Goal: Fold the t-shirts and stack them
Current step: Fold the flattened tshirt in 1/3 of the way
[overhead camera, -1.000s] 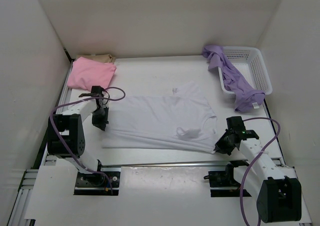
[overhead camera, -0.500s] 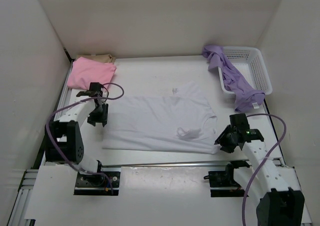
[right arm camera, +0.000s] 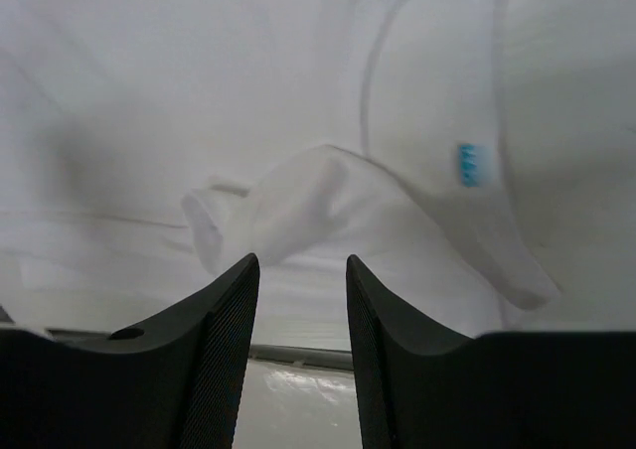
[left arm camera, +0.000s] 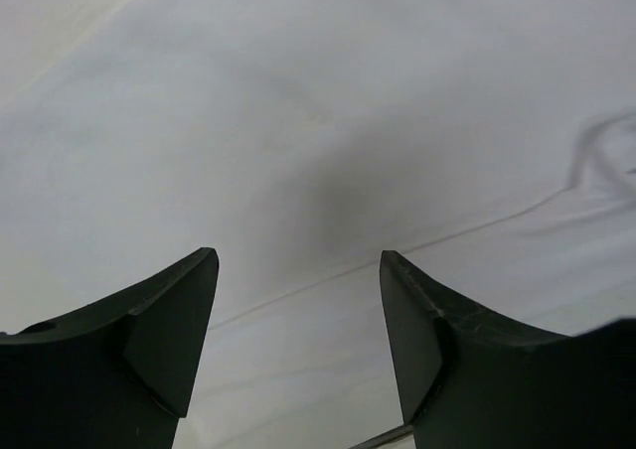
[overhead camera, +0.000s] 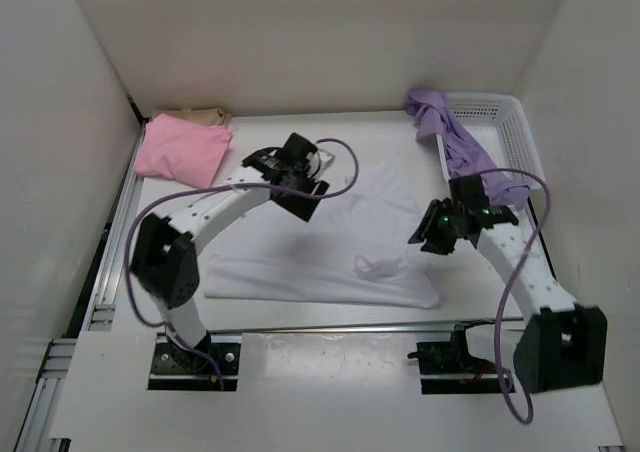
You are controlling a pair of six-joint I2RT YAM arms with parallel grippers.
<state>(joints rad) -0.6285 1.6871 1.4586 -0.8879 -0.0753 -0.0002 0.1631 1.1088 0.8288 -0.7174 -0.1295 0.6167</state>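
Observation:
The white t-shirt [overhead camera: 320,262] lies spread flat in the middle of the table. My left gripper [overhead camera: 300,188] hovers open over its far left part; in the left wrist view the fingers [left arm camera: 174,320] frame bare white cloth [left arm camera: 348,121], nothing between them. My right gripper [overhead camera: 430,236] is open above the shirt's right edge, over a bunched sleeve [right arm camera: 298,206] and a small blue tag [right arm camera: 467,163]. A folded pink t-shirt [overhead camera: 183,150] lies on a tan one [overhead camera: 200,117] at the far left. The lavender t-shirt [overhead camera: 462,152] drapes over the basket.
The white mesh basket [overhead camera: 517,137] stands at the far right corner. White walls close in the table on three sides. A metal rail [overhead camera: 330,327] runs along the near edge in front of the arm bases.
Both grippers opened and let go of the white shirt's side edges. The left arm swung far and rightward over the shirt; the right arm rose and moved farther in.

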